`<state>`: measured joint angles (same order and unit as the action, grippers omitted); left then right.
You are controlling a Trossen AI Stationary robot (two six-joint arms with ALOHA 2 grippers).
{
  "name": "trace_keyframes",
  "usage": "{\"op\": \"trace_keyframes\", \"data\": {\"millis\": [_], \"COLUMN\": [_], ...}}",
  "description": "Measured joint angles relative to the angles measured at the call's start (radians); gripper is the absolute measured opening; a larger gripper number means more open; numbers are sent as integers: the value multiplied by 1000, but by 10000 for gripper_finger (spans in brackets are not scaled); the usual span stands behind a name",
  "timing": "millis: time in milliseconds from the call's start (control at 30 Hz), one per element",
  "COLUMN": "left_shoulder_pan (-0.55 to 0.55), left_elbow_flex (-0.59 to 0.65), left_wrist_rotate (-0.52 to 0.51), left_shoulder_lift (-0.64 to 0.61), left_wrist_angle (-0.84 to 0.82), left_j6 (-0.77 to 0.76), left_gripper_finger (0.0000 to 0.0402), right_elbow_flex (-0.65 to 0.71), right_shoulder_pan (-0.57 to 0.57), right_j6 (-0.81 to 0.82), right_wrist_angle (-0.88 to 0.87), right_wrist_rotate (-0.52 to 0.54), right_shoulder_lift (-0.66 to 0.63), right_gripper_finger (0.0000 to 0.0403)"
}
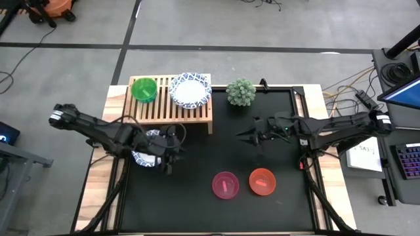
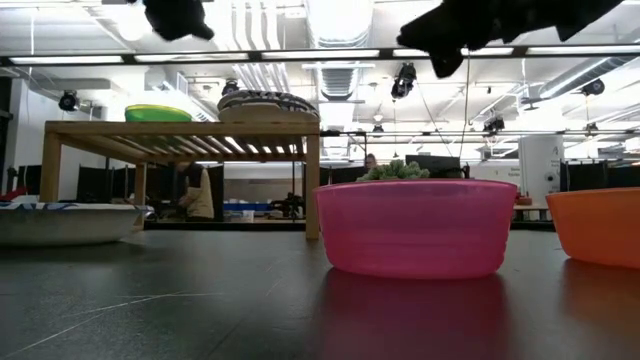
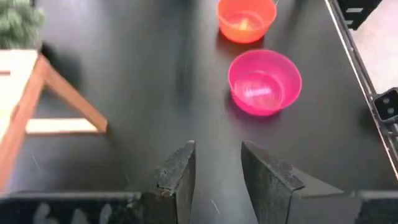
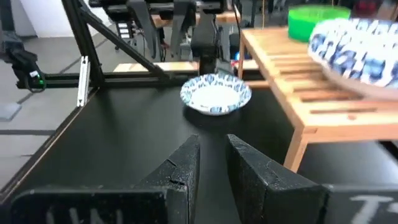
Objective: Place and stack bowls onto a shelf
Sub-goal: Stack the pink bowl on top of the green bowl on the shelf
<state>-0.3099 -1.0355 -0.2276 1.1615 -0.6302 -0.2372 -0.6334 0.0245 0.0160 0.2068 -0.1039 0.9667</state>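
A white bowl with a blue patterned rim (image 1: 141, 157) (image 4: 216, 93) (image 2: 60, 222) rests on its base on the black mat in front of the shelf. My left gripper (image 1: 169, 157) (image 3: 217, 149) hangs open above that bowl's right rim, raised clear of it, and points toward the pink bowl (image 3: 264, 82). The light-wood shelf (image 1: 164, 110) carries a green bowl (image 1: 144, 89) and another blue-rimmed bowl (image 1: 190, 90) on its slats. My right gripper (image 1: 246, 134) (image 4: 213, 143) hovers over mid-mat, right of the shelf, with a narrow gap between its fingers.
A pink bowl (image 1: 225, 185) and an orange-red bowl (image 1: 262, 181) sit side by side near the mat's near edge. A small green potted plant (image 1: 241, 92) stands just right of the shelf. Bare mat (image 1: 197, 164) lies between the shelf and these bowls.
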Motion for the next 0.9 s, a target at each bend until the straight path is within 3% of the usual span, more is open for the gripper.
{"op": "trace_keyframes", "data": {"millis": [233, 900], "left_shoulder_pan": [-2, -10], "left_elbow_flex": [80, 109], "left_wrist_rotate": [0, 1], "left_shoulder_lift": [-35, -36], "left_wrist_angle": [8, 2], "left_j6": [-43, -44], "left_gripper_finger": [111, 111], "right_elbow_flex": [-89, -520], "right_shoulder_pan": [0, -39], "right_j6": [92, 166], "right_wrist_angle": [-64, -898], "right_wrist_rotate": [-1, -42], "right_shoulder_lift": [104, 452], "right_gripper_finger": [68, 68]}}
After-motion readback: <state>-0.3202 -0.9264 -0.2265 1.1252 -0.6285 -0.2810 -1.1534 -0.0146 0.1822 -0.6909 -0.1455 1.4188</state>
